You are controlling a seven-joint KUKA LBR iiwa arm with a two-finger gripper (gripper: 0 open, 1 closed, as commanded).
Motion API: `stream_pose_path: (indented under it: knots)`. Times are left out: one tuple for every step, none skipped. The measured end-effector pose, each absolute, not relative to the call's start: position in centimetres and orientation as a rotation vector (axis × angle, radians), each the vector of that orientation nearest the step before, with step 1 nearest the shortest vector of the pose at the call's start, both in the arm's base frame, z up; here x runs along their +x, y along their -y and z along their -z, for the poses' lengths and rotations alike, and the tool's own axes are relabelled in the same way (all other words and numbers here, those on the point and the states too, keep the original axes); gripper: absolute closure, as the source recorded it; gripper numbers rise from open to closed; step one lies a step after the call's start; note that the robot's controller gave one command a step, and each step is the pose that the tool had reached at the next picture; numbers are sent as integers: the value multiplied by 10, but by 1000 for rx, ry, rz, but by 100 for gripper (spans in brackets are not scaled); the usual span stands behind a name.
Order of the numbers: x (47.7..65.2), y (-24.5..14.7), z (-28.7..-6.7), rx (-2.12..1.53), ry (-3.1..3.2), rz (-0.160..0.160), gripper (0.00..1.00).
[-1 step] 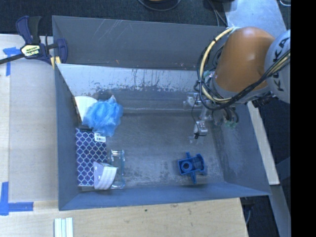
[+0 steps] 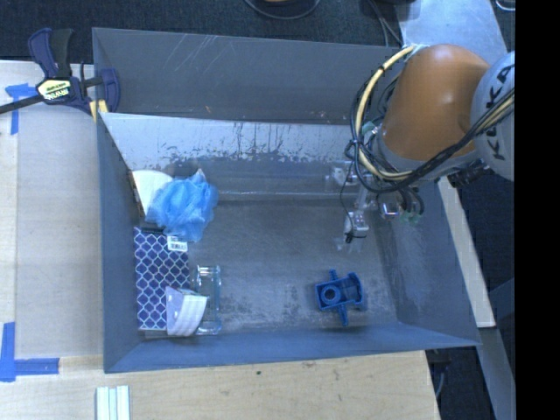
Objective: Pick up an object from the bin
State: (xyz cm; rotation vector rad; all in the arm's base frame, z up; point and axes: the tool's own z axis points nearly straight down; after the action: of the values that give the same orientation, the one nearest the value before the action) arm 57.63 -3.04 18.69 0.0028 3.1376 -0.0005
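Gripper hangs low over bare floor of the bin, right of centre. It's close to the foot of the right wall and a little off the back wall. Orange wrist cover and cable loops sit above it, overhanging the right rim. Tool opening: cannot tell from this angle, nor whether it has hold of anything.

Nearest thing: small blue plastic part, chunky, with a round hole. It lies alone on the floor near the front wall, right of centre. It's down-view of the gripper and slightly left of it, apart, no contact. Its front edge is near the foot of the front wall; bare floor shows on its left, right and back sides.

The rest is bunched along the left wall, well apart from the gripper:
- crumpled blue bag at the back-left, against a white piece
- patterned blue-and-white box flat beside the wall
- clear plastic piece just right of the box
- curled white label at the front-left corner

Open room: the whole middle of the floor between that bunch and the blue part. Tight edges are the right wall beside the gripper and the front wall beside the part.
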Motion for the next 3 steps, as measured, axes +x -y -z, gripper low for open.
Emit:
stream_pose_path:
  knots:
    - [493, 65, -75, -308, -3125, -1, 0]
    - [510, 56, -138, -250, -3124, 1, 0]
    - [494, 65, -76, -305, -3123, -1, 0]
